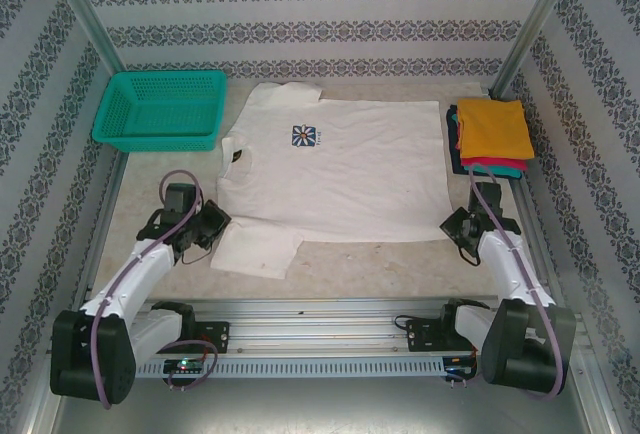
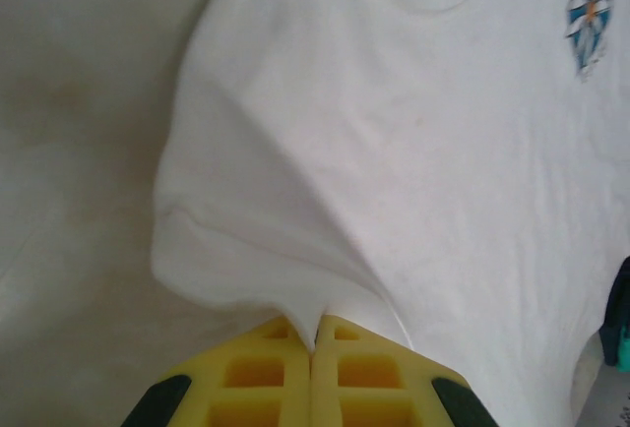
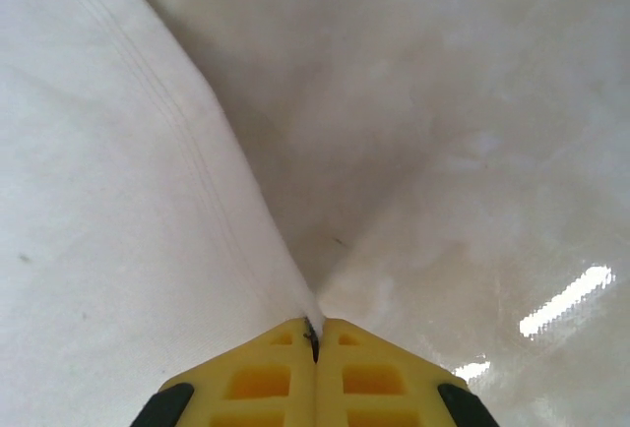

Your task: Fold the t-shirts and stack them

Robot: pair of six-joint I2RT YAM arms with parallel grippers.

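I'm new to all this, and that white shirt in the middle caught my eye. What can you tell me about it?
The white t-shirt looks like soft cotton, with a small blue-square daisy print on the chest. It lies spread flat on the table, collar toward the left, hem toward the right, one short sleeve far, one near. The left gripper pinches it by the near sleeve; the right gripper pinches its near hem corner.

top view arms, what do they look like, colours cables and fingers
The left arm and right arm have white links with chunky black joint housings, and a lilac cable loops along each. Up close, the fingers are yellow blocks with square recesses and black bases.
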